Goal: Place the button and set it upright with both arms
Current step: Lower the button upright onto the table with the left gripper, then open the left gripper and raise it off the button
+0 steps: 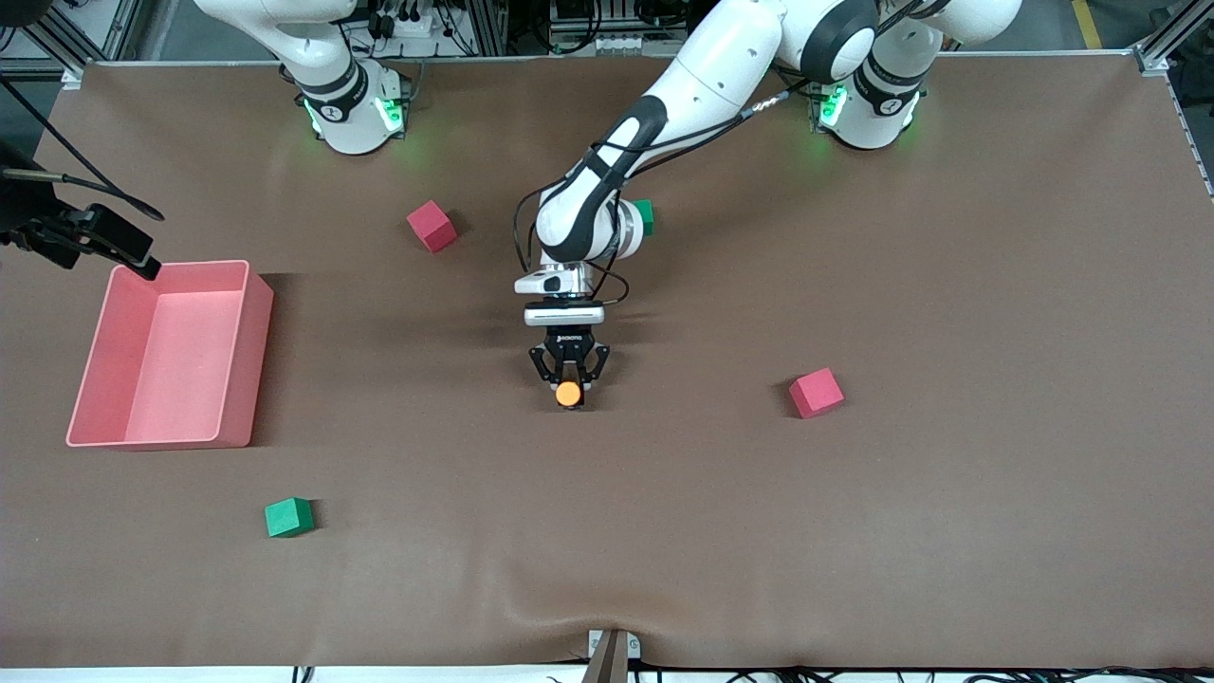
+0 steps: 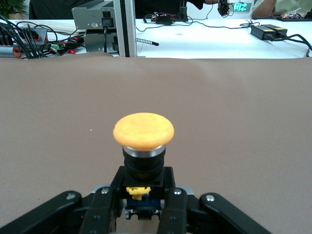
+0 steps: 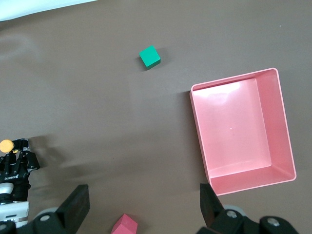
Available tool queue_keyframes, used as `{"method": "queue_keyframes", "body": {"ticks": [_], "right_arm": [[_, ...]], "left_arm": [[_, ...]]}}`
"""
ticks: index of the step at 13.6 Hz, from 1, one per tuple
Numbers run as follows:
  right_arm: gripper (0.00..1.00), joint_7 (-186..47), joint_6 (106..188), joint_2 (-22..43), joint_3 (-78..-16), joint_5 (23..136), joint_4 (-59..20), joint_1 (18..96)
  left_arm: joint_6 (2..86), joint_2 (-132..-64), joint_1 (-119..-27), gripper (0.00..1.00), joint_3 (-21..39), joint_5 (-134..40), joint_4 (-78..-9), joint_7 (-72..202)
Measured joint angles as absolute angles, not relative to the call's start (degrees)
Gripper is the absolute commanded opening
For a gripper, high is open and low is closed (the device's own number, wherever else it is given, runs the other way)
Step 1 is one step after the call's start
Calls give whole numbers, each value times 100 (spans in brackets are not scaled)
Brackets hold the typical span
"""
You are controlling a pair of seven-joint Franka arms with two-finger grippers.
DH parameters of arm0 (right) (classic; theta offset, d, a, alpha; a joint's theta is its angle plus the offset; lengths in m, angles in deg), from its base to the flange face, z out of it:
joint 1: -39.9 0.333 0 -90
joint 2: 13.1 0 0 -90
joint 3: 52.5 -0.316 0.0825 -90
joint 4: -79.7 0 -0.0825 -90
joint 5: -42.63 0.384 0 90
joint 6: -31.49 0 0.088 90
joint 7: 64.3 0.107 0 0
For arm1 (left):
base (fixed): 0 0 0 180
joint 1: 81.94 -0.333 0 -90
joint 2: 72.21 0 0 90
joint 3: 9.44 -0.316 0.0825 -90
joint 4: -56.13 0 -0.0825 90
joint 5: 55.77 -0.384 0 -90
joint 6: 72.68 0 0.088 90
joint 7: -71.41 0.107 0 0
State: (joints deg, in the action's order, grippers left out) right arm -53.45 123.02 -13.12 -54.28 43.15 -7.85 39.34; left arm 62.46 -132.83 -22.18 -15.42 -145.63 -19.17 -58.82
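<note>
The button (image 1: 568, 394) has a round orange cap, a black body and a bluish base. My left gripper (image 1: 569, 379) is shut on its body, low over the middle of the table. In the left wrist view the button (image 2: 144, 130) points away from the left gripper (image 2: 145, 195), cap outward. Whether it touches the table I cannot tell. My right gripper (image 3: 142, 204) hangs open and empty, high over the table between a red cube (image 3: 124, 225) and the pink bin (image 3: 234, 80). The right wrist view also shows the button (image 3: 6, 145) at its edge.
The pink bin (image 1: 237, 360) stands toward the right arm's end of the table. Red cubes (image 1: 432, 226) (image 1: 816, 393) lie on either side of the left gripper. One green cube (image 1: 288, 517) lies near the front edge. Another green cube (image 1: 645, 214) is partly hidden by the left arm.
</note>
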Motion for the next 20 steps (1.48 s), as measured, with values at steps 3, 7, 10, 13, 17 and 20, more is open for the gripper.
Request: {"method": "queue_keyframes", "body": {"ticks": [3, 7, 10, 13, 17, 20], "right_arm": [[100, -5345, 12301, -1312, -5427, 4315, -785, 3932], [100, -5345, 12272, -1310, -5426, 4315, -785, 3920], [100, -5345, 12262, -1308, -5426, 4315, -785, 3910], [100, -5345, 12259, -1306, -5426, 4315, -785, 3908], [100, -5345, 12255, -1303, -5426, 4315, -785, 3907], [100, -5345, 12235, -1302, -5427, 4316, -785, 3907]], "left_arm": [[6234, -13314, -2209, 0, -1552, -14609, -1941, -5976], [6212, -13389, -2182, 25, -1562, -14644, -1948, -6017], [6204, -13394, -2156, 100, -1563, -14647, -1951, -6034], [6209, -13395, -2110, 100, -1433, -14597, -1978, -6053], [6179, -13322, -2078, 100, -1161, -14079, -1988, -6136], [6185, -13090, -2087, 100, -848, -13306, -2112, -6066]]}}
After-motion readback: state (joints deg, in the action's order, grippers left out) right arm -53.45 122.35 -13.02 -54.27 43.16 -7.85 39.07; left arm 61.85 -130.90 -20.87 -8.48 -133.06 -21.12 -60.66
